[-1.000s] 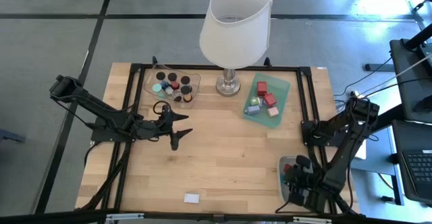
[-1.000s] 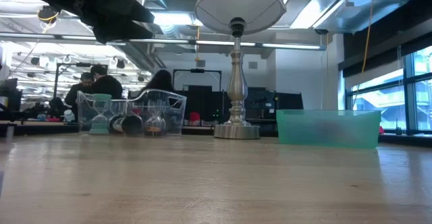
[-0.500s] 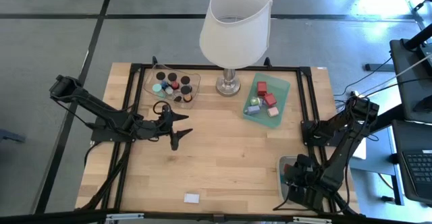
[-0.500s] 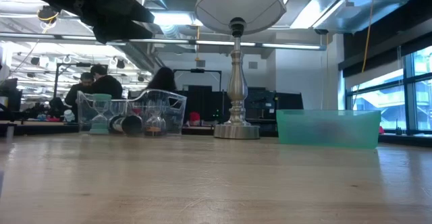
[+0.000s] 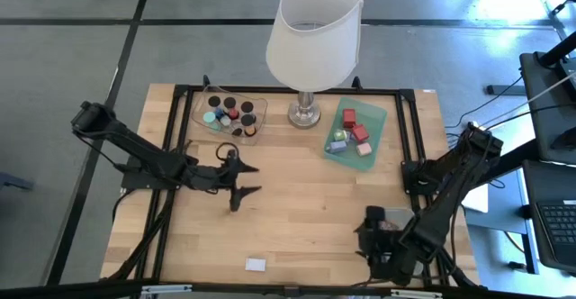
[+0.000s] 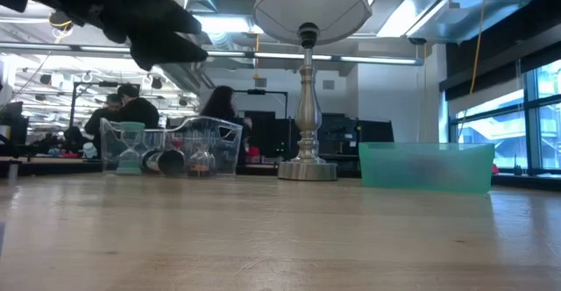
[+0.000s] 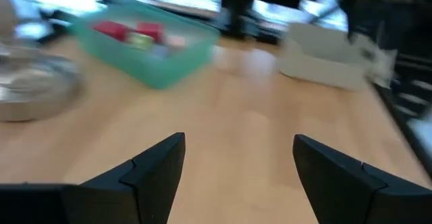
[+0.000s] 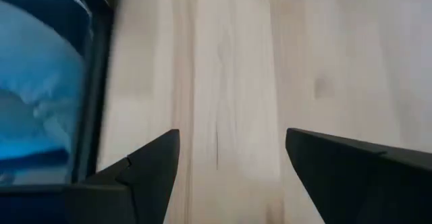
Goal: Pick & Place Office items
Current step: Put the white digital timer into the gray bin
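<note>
Wooden table [image 5: 297, 209] — both arms' jaws empty, parted.

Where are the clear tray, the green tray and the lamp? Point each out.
clear tray [image 5: 203, 119]: high view, on its left rim.
green tray [image 5: 382, 126]: high view, on its right rim.
lamp [image 5: 313, 31]: high view, on the white shade's side.

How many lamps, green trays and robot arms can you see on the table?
Lamp: 1
Green tray: 1
Robot arms: 2, the left arm and the right arm
Total: 4
</note>
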Motion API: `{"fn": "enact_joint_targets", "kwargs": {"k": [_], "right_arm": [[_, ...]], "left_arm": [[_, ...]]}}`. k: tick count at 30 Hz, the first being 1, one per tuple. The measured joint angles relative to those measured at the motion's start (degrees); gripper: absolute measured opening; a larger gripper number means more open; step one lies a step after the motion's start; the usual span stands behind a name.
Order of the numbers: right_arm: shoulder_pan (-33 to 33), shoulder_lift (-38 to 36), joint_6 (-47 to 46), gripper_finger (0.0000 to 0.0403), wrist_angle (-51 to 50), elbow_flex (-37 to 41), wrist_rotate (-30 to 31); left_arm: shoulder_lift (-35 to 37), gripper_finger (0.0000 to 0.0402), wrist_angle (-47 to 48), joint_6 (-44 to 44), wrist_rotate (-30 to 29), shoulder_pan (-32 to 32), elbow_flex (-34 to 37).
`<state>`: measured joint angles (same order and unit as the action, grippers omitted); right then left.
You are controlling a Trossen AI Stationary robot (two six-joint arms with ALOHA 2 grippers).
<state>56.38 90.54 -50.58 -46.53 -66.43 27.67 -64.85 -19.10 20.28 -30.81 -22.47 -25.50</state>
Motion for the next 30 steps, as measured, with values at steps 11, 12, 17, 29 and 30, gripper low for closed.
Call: {"fn": "enact_joint_targets", "kwargs": {"k": [11,12,17,29,30], "right_arm": [[-1.58,0.0,16.71,0.0275,7.11,-2.91,4.06],[-1.69,0.0,16.76,0.0275,7.11,-2.91,4.06],[-2.79,0.0,18.37,0.0275,7.11,-2.91,4.38],[-5.82,0.0,16.69,0.0275,7.12,-2.91,4.5],[-5.96,0.0,15.51,0.0275,7.14,-2.91,4.47]], "left_arm": [[-13.3,0.0271,-24.88,0.8,20.45,-11.34,-0.05],[-14.66,0.0272,-25.28,2.12,19.2,-13.2,-0.39],[-22.55,0.0274,-24.43,6.43,10.11,-21.05,-4.89],[-36.4,0.0274,3.07,10.41,6.38,-26.41,-24.46],[-37.29,0.0274,5.87,10.49,6.36,-26.75,-26.2]]}}
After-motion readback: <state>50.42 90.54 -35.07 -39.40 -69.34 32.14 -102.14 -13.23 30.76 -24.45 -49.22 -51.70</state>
